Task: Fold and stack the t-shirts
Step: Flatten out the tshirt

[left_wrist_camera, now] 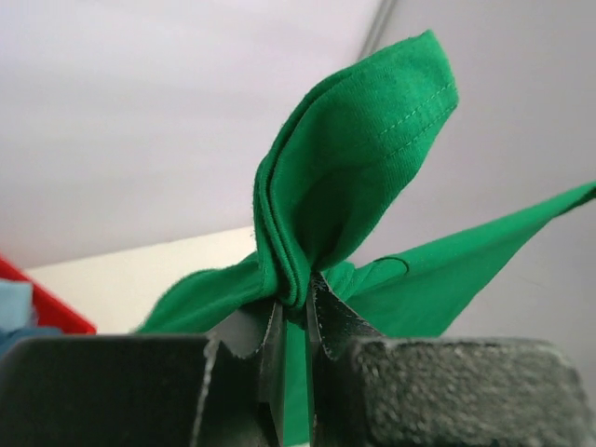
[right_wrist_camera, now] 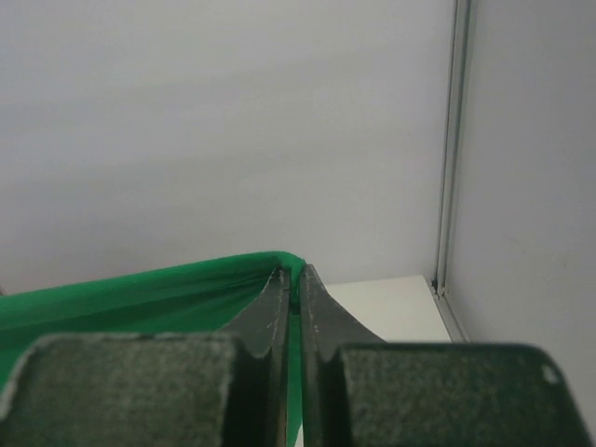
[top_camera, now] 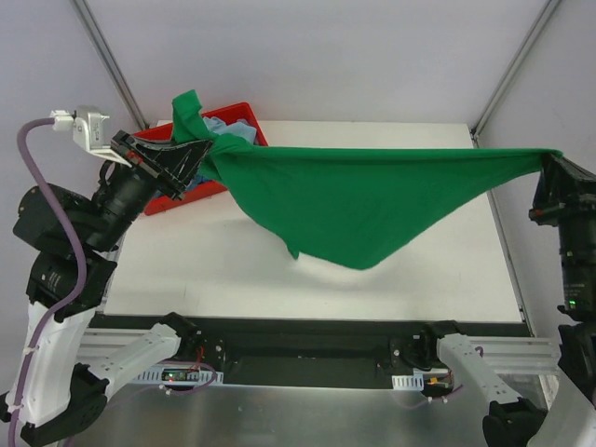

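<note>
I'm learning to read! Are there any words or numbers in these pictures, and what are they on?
None can be read.
The green shirt: plain, no print showing.
The red bin: no label showing.
A small white tag at the near edge: too small to read.

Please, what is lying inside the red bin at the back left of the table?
Pale blue fabric shows inside the red bin. The left gripper and the green t-shirt it holds cover most of the bin, so any other contents cannot be seen.
</note>
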Robot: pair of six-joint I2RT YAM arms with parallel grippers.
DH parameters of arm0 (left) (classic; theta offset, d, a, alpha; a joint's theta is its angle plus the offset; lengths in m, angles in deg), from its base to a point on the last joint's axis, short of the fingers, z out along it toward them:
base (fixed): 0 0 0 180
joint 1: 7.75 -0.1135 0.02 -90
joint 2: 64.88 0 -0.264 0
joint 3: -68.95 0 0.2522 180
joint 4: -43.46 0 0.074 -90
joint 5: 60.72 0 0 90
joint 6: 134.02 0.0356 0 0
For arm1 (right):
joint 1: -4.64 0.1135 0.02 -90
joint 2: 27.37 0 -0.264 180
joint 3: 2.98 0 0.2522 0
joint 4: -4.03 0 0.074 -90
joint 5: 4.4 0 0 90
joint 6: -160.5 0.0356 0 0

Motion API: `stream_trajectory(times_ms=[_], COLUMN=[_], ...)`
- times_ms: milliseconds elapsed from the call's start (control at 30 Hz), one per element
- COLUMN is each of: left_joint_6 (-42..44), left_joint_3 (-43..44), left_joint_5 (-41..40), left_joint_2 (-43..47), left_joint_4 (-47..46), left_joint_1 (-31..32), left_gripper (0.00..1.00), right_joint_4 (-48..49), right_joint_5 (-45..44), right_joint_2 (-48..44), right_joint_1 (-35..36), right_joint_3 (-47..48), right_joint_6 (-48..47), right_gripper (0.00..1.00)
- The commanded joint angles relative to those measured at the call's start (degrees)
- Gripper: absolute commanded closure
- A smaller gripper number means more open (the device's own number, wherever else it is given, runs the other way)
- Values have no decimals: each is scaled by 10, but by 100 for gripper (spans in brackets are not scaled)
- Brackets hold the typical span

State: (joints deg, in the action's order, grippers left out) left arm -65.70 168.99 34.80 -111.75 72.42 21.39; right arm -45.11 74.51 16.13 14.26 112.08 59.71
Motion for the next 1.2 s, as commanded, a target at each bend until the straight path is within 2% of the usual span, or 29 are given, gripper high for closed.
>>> stream_trajectory(times_ms=[0,167,300,400,433,500,567,600,633,667,700,767,867,900,933,1167], left_joint_6=[15,9,9,13,12,13,14,13,15,22,22,26,28,29,28,18], left_joint_3=[66,114,144,176,193,232,300,349,396,445,482,522,508,495,477,301], left_joint_5=[69,41,-3,-49,-73,-98,-108,-108,-111,-111,-117,-116,-97,-91,-85,-42], left_joint_2=[-42,-130,-247,-371,-422,-521,-629,-688,-736,-782,-815,-850,-829,-819,-806,-699], left_joint_4=[-39,-39,-39,-37,-30,-13,31,62,101,123,142,148,147,147,147,147], left_joint_1=[-7,-7,-6,-7,-6,-7,-7,-7,-7,-7,-7,-6,-6,-6,-6,3], left_gripper=[100,100,100,98,95,80,73,60,38,8,1,1,1,1,1,1], right_joint_4=[-15,-15,28,86,97,119,154,177,199,217,211,147,64,61,60,52], right_joint_5=[-51,-179,-284,-280,-253,-206,-158,-137,-107,-73,-56,-30,-8,-7,2,64], right_joint_2=[10,68,138,197,219,264,315,347,378,418,461,536,592,590,578,432], right_joint_1=[-4,-4,-6,-45,-68,-112,-144,-156,-171,-180,-183,-184,-182,-182,-181,-149], right_joint_3=[55,72,29,-44,-68,-114,-159,-182,-195,-201,-187,-113,-43,-46,-59,-234], right_joint_6=[-44,-85,-138,-148,-138,-94,-68,-57,-48,-42,-34,-23,2,14,23,107], right_gripper=[100,100,100,100,100,100,100,99,96,90,80,44,23,11,4,4])
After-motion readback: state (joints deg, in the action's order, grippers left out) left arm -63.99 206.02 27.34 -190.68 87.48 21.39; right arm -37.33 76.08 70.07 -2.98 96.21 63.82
